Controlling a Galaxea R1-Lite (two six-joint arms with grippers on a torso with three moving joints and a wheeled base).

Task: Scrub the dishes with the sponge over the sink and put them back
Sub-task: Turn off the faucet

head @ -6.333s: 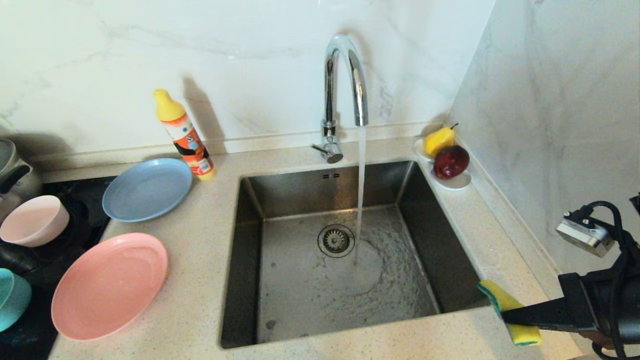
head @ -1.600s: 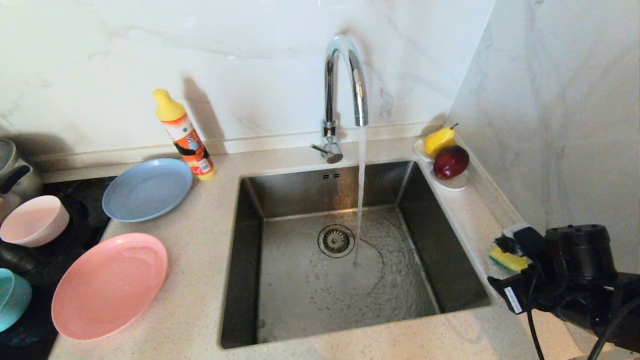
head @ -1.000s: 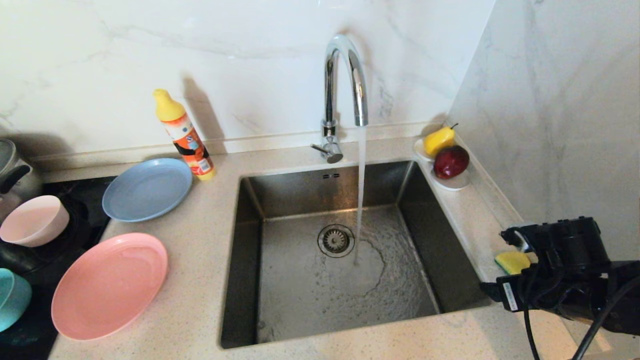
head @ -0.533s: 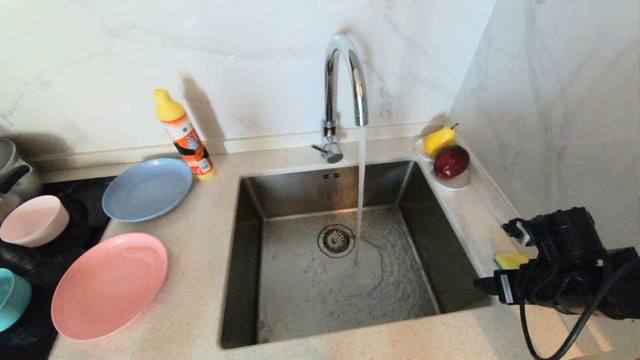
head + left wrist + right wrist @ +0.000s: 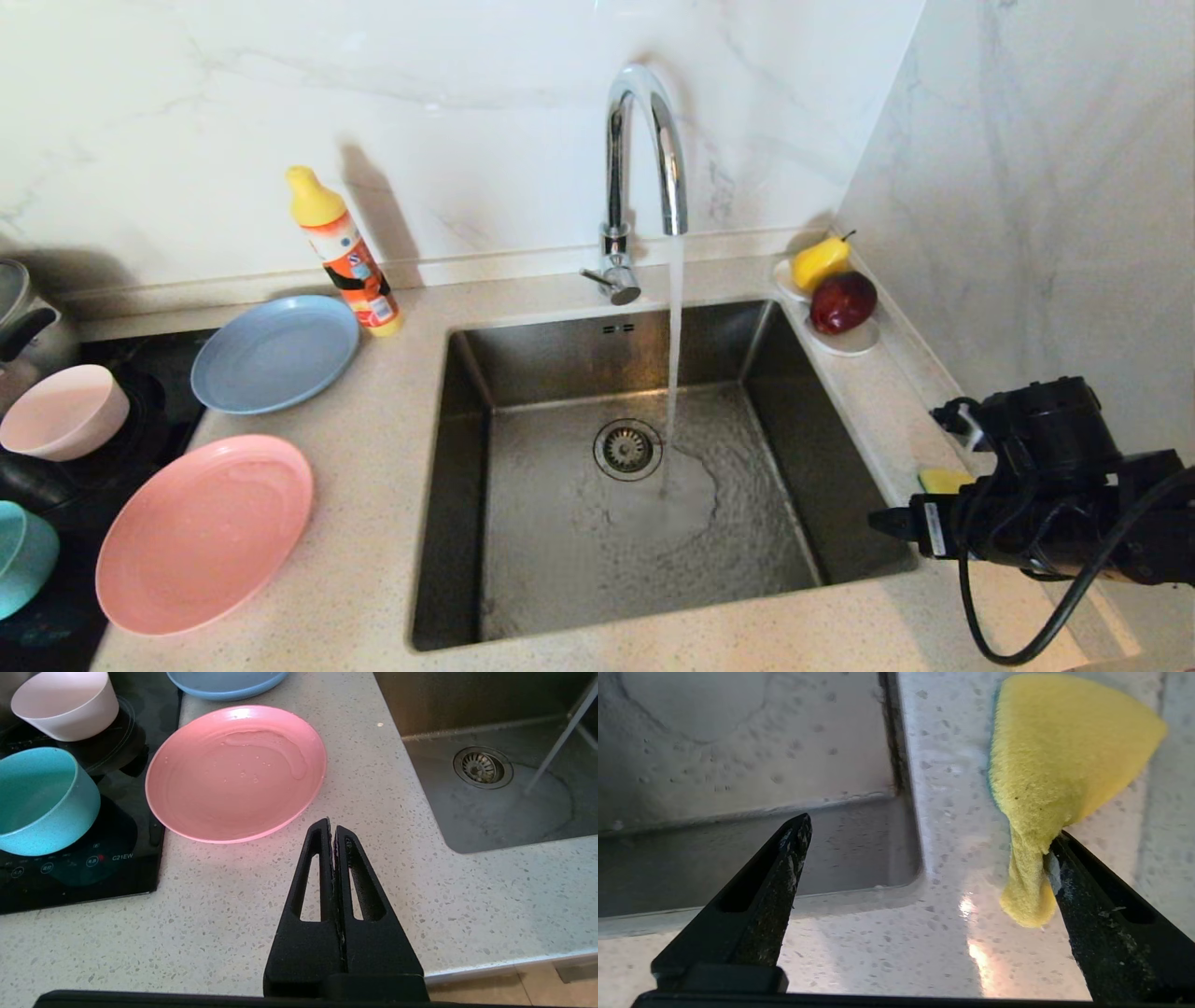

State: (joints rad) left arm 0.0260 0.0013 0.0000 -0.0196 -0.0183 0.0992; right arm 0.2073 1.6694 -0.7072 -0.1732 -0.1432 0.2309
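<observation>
Right gripper (image 5: 924,858): at the counter (image 5: 373,485) to the right of the sink (image 5: 467,523), near the front corner. Jaws spread wide, gripping nothing. Sponge (image 5: 1055,779) lies on the counter beside the sink rim, yellow face up, bent; its narrow end touches the inner side of one finger (image 5: 1092,924) but is not pinched. In the head view only a sliver of the sponge shows past the arm.

Left gripper (image 5: 332,833): parked over the front counter, jaws pressed together, empty.

Pink plate (image 5: 205,532) just beyond the left gripper on the counter, a film of water on it in the left wrist view. Teal bowl (image 5: 42,798) and pale bowl (image 5: 65,700) on the black cooktop (image 5: 117,863). Blue plate (image 5: 275,353) farther back, next to the soap bottle (image 5: 344,252).

Sink empty of dishes. Faucet (image 5: 644,159) running, stream landing by the drain (image 5: 627,449).

Judgement: all four dishes are out of the sink and the sponge is set down, which suggests the scrubbing is over. Only the pink plate shows wet, so I cannot tell whether the rest have been scrubbed. Water not yet shut off.
</observation>
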